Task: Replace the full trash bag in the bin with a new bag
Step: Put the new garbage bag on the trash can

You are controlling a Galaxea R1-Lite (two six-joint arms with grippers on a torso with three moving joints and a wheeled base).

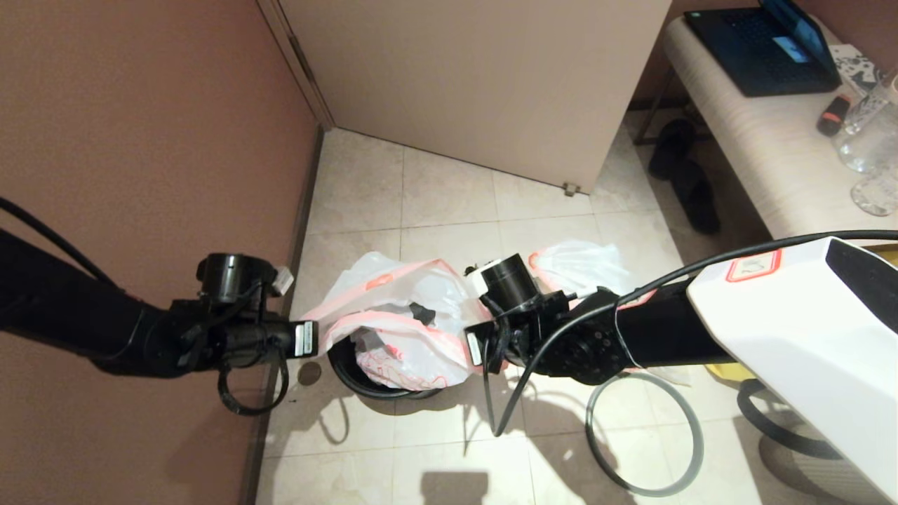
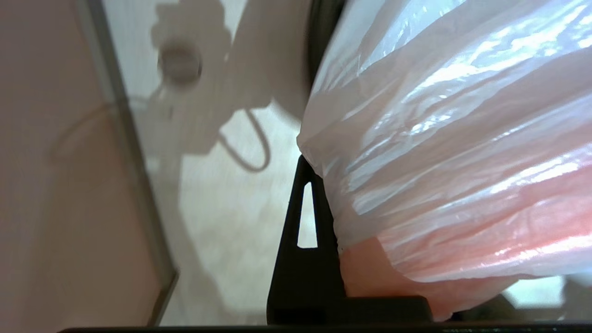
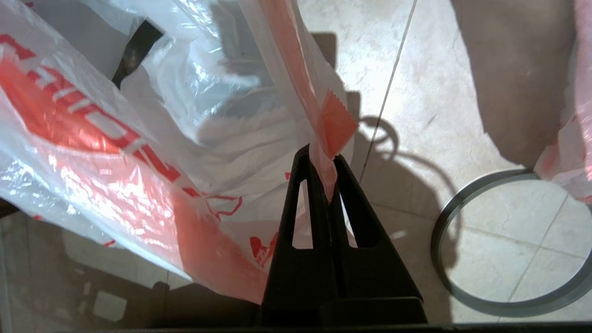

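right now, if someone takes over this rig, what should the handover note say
Left gripper: jaws shut on the full trash bag at its left rim.
Right gripper: jaws shut on the same bag's pink band, right side.
Both hold the full trash bag by its rim above the bin, its lower part still inside.
The new bag is on the floor behind the right arm. The grey hoop lies on the tiles to the right.
Left: take out the full bag, seat the new bag in the bin, refit the hoop.

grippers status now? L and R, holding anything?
Left gripper: shut on the full trash bag, at its rim, over the bin.
Right gripper: shut on the full trash bag's opposite rim.
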